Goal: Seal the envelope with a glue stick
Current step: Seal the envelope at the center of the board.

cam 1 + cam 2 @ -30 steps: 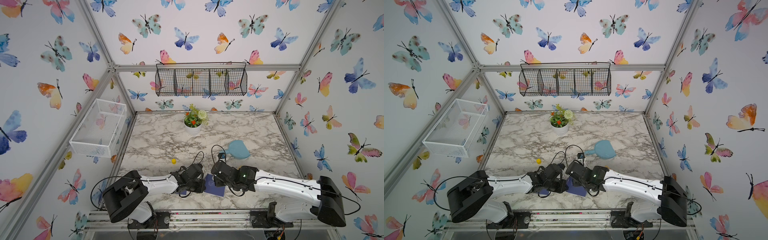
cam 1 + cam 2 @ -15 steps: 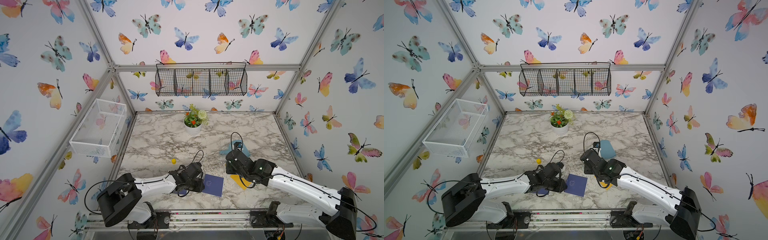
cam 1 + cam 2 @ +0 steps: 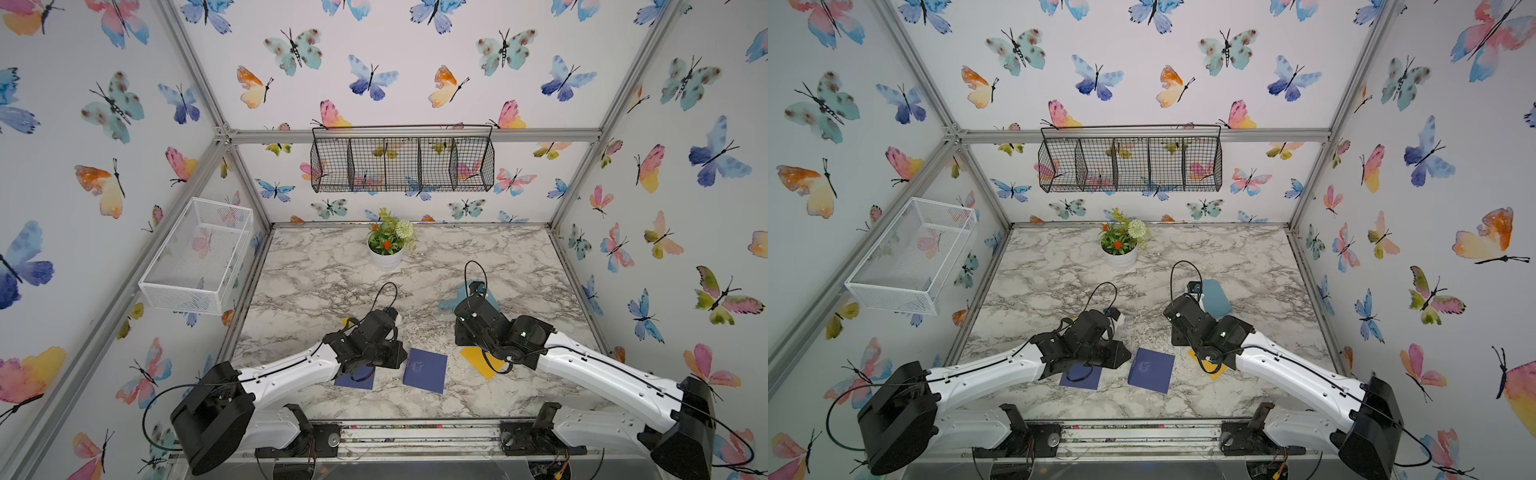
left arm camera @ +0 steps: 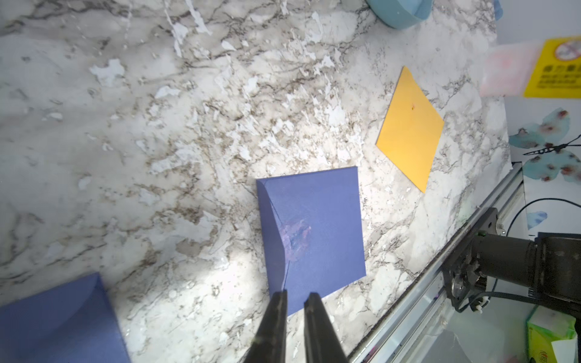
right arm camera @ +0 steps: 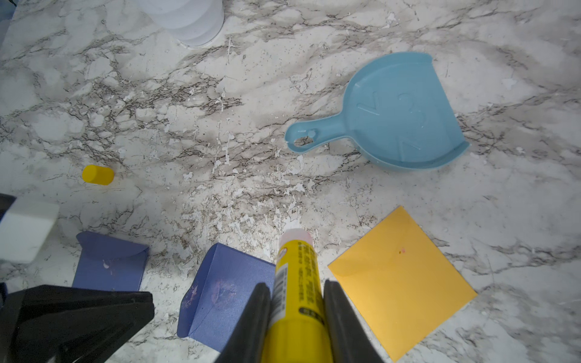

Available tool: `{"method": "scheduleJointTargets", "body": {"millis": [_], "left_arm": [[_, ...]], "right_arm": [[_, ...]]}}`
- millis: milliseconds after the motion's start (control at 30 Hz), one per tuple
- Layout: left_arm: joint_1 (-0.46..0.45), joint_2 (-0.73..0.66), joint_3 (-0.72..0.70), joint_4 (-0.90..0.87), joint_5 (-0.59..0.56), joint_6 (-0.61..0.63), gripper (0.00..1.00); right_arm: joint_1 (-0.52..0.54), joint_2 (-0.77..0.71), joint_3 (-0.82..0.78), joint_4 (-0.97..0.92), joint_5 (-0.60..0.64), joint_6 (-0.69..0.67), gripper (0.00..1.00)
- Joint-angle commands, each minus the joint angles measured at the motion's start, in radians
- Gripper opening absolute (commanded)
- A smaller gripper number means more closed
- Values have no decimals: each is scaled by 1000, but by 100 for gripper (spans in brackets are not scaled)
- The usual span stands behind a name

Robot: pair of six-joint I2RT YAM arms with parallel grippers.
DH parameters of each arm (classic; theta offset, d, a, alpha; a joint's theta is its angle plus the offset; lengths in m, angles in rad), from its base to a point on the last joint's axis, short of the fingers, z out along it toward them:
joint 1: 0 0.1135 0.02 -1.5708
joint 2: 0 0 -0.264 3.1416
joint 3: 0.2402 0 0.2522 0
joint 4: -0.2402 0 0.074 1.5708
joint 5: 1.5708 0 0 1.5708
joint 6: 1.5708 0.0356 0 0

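Two sets of fingers over the marble counter (image 3: 332, 270). A blue envelope (image 4: 311, 232) lies just ahead of the left fingers (image 4: 287, 301), which are slightly apart and empty. A yellow envelope (image 5: 402, 283) sits beside the right fingers (image 5: 267, 301), clamped on the glue stick (image 5: 297, 276). Its cap (image 5: 97, 174) is well off.

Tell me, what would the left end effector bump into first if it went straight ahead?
Probably the dark blue square paper envelope with the smudged flap, lying directly ahead of the left end effector; how high it hovers is unclear.
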Motion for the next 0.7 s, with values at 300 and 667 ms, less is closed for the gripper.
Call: {"method": "scheduleJointTargets", "body": {"millis": [300,667], "left_arm": [[4,89,-33,71,92,9,8],[3,123,-37,107,115,11,6]], "right_arm": [[-12,-11,23,-31,15,-9,3],[-12,-17,17,-26,-1,-1,3]]}}
